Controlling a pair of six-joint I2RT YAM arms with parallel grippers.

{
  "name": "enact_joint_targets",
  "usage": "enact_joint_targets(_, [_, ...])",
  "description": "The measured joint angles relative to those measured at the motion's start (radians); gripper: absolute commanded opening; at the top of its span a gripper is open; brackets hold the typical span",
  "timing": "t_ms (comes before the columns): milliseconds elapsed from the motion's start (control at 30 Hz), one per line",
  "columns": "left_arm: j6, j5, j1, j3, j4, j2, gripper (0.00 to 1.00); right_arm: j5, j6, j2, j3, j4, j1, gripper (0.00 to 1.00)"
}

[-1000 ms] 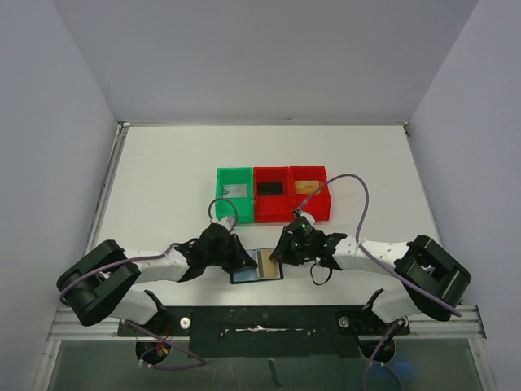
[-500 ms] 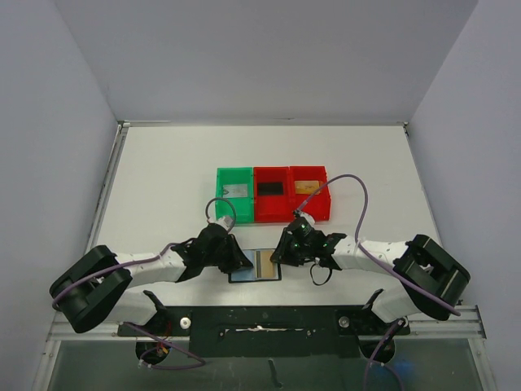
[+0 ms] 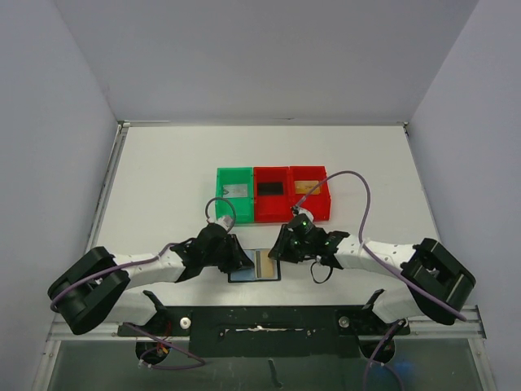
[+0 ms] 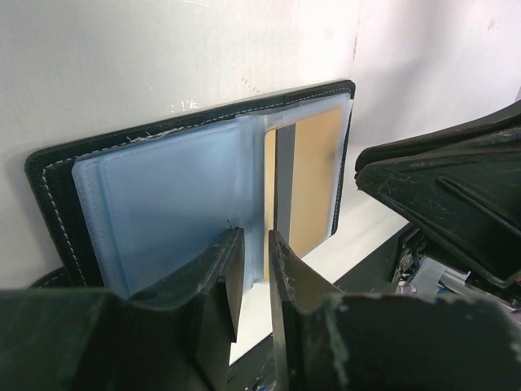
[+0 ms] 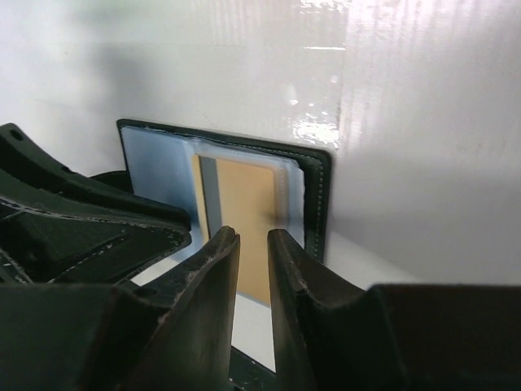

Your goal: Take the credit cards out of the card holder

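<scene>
Near front edge, low over open card holder (image 3: 244, 268).
With left gripper (image 4: 254, 241) narrowly parted at clear sleeve (image 4: 163, 204), right gripper (image 5: 252, 238) at gold card (image 5: 244, 204), grip unclear.

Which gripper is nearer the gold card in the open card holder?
Right. The right gripper is at the near edge of the gold card; the left gripper sits at the bluish pockets on the other half of the card holder.

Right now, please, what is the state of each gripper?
Left gripper: slightly open at the edge of the clear pocket.
Right gripper: slightly open over the gold card, nothing gripped.
</scene>
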Motion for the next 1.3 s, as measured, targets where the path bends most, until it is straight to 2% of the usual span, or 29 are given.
enact_joint_targets(200, [-0.005, 0.0, 0.0, 0.0, 0.002, -0.014, 0.31, -0.023, -0.006, 0.008, 0.034, 0.014, 0.0, 0.22])
enact_joint_targets(700, [-0.04, 0.014, 0.001, -0.023, 0.087, 0.01, 0.33, -0.043, 0.047, 0.078, 0.003, 0.066, 0.006, 0.21])
enact_joint_targets(833, [-0.066, 0.025, 0.004, -0.04, 0.147, 0.029, 0.26, -0.044, 0.054, 0.078, -0.004, 0.083, 0.006, 0.21])
enact_joint_targets(1067, [-0.111, 0.037, 0.005, -0.089, 0.224, 0.048, 0.0, -0.046, 0.059, 0.078, -0.011, 0.098, 0.006, 0.21])
enact_joint_targets(1300, [-0.124, 0.03, 0.005, -0.093, 0.207, 0.025, 0.0, -0.044, 0.069, 0.078, -0.015, 0.103, 0.006, 0.21])
